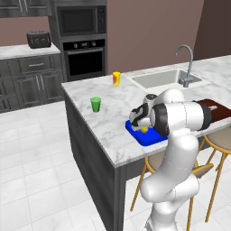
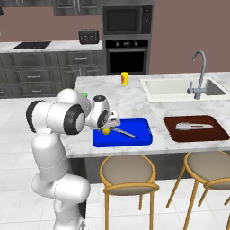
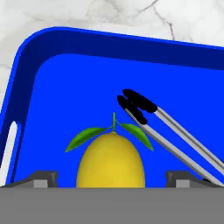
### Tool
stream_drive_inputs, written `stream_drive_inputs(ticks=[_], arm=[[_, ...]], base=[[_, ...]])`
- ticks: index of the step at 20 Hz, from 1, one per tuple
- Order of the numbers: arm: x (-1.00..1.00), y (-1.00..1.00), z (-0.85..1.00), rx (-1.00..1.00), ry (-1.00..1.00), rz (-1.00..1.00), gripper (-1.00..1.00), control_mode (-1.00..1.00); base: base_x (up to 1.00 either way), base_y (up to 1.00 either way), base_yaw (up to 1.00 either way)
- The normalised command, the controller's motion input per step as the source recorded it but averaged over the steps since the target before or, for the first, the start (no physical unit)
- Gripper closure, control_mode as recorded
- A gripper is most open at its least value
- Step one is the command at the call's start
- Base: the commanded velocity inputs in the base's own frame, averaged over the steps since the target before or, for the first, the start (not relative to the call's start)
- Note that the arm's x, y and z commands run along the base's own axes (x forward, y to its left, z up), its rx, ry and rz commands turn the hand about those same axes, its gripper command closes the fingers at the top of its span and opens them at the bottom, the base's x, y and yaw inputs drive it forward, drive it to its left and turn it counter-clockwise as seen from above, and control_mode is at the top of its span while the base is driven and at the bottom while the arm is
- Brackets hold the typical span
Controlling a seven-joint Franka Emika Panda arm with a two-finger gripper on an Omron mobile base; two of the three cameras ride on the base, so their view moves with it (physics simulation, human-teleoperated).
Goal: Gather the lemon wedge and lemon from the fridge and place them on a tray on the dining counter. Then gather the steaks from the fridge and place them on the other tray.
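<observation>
The gripper (image 3: 111, 178) hangs just over the blue tray (image 3: 26, 74), jaws spread wide with the lemon (image 3: 111, 159) lying free between its fingertips (image 3: 43, 178), leaf end pointing away from the hand, and tongs (image 3: 162, 127) just beside it.

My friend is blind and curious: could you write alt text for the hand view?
A yellow lemon with two green leaves sits on a blue tray, between the tips of the robot's open claw. Metal tongs with black tips lie beside it, and white marble counter shows beyond the tray.
</observation>
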Motion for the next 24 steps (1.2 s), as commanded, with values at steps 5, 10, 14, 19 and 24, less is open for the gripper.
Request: stream_drive_inputs(ticks=[5, 10, 14, 19, 24], arm=[[-0.33, 0.01, 0.65, -0.01, -0.03, 0.0, -1.0, -1.0], [-0.47, 0.01, 0.64, 0.0, -0.01, 0.0, -1.0, -1.0], [-0.6, 0.11, 0.57, 0.0, 0.0, 0.0, -1.0, -1.0], [-0.64, 0.27, 0.47, 0.0, 0.0, 0.0, -1.0, -1.0], [-0.66, 0.38, 0.39, 0.0, 0.0, -0.03, -1.0, -1.0]], base=[[0.0, 0.0, 0.0], [0.0, 0.0, 0.0], [0.0, 0.0, 0.0], [0.0, 0.0, 0.0], [0.0, 0.0, 0.0]])
